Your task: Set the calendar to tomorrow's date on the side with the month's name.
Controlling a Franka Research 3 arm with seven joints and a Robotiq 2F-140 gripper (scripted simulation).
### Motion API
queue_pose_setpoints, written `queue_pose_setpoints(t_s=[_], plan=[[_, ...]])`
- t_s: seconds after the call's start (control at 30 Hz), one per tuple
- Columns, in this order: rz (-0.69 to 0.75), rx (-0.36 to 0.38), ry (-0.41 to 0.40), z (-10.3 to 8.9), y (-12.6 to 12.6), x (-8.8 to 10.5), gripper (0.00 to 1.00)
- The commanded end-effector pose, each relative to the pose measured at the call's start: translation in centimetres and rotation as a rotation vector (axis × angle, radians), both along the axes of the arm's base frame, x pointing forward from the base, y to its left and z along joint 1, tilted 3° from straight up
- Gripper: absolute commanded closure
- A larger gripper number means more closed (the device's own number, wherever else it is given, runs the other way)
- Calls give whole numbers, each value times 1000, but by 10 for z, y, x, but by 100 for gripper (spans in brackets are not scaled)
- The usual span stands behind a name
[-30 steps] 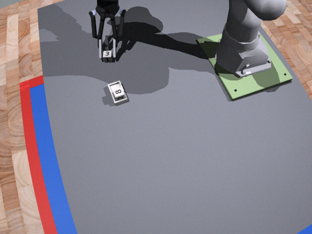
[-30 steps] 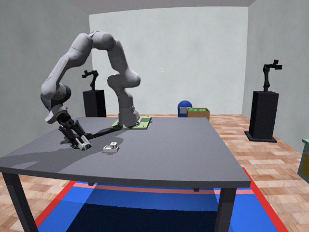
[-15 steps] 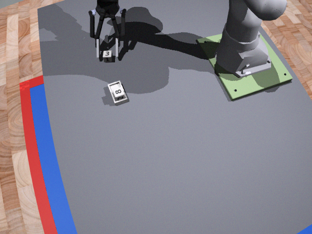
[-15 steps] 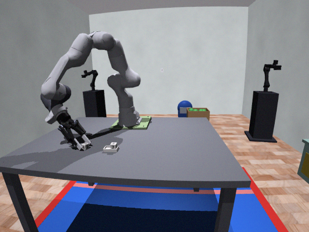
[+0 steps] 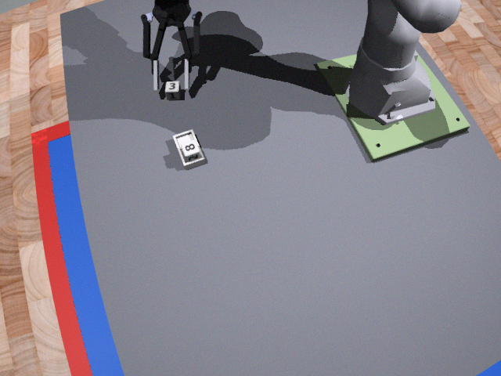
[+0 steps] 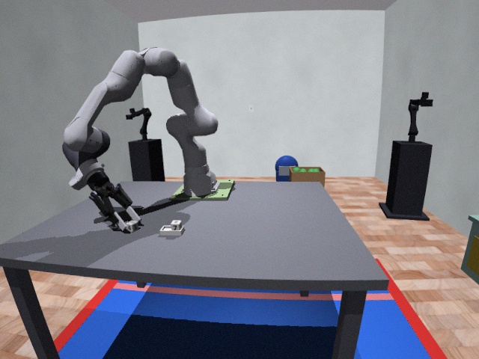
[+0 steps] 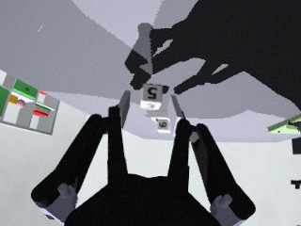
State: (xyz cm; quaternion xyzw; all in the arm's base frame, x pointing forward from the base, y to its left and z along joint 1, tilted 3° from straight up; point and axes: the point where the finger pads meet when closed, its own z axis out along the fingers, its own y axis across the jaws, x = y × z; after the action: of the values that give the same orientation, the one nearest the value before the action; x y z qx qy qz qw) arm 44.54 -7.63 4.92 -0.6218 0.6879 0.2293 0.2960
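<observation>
Cube (image 5: 172, 89) showing 3 on top rests on the bench near its far left corner, apart from the tray (image 5: 189, 149); the gripper (image 5: 170, 81) straddles it, fingers parted and clear of both sides, holding nothing.

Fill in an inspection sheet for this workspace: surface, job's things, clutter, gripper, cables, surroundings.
Surface: grey table, crossed by the arm's shadow.
Job's things: white tray flat on the table, holding one cube with 8 on top; second cube, 3 on top, stands on the table outside the tray.
Clutter: nothing seen.
Gripper: gripper open, fingers either side of the second cube, not touching it.
Cables: nothing seen.
Surroundings: green base plate, black pedestal, blue ball, crate.
</observation>
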Motion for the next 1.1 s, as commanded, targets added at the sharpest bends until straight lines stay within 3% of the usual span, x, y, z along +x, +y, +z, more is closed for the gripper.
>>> queue_pose_setpoints(t_s=[0.0, 0.6, 0.93, 1.07], plan=[[-4, -1, 6, 9, 0, -1, 60], [-4, -1, 6, 58, 1, -3, 60], [-4, -1, 7, 62, 1, -3, 60], [-4, -58, 29, 60, 2, -6, 60]])
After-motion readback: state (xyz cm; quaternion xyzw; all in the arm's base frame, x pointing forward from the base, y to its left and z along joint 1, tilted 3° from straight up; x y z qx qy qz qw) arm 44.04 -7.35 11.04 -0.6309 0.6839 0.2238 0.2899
